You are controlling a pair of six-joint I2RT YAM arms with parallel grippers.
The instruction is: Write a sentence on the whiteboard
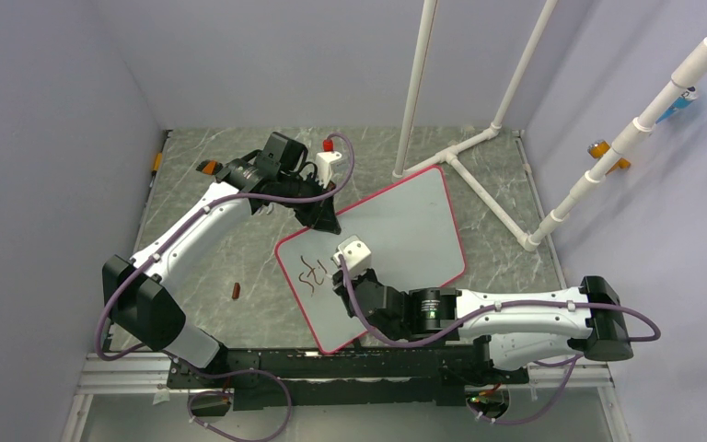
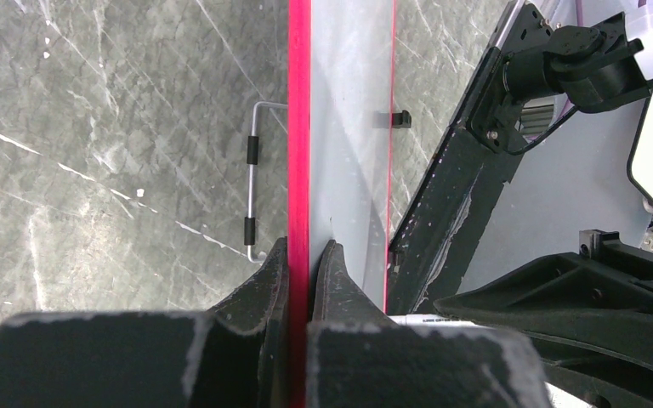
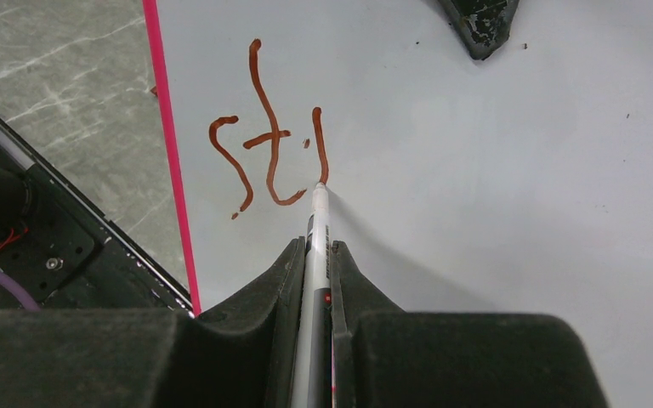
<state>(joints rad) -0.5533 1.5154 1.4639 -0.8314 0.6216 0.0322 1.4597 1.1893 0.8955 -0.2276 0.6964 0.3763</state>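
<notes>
the sentence (image 3: 265, 138) is barely begun: you have three loose dark-red characters, set close together just inside the pink rim at the near-left part of the whiteboard (image 1: 405, 221). they read roughly as an "s", a crossed "t" and a single upright stroke, though the handwriting is too loose to be sure. the rest of the white surface is bare, so by my judgement you are in the first word, with most of the writing left to do.

the marker (image 3: 316, 223) has its tip touching the board at the lower end of the third stroke, so that stroke looks either just finished or about to turn into the next. your right hand (image 3: 313, 251) is closed tight on the marker barrel, fingers pinching it from both sides, the pen pointing away from the wrist.

your left hand (image 2: 299, 255) is shut on the board's pink rim along its far edge and seems to steady it while you write. the board lies slantwise on the grey marbled table (image 1: 212, 249). a small dark-red piece (image 1: 236, 292), perhaps the marker's cap, lies on the table left of the board, well apart from both hands.
</notes>
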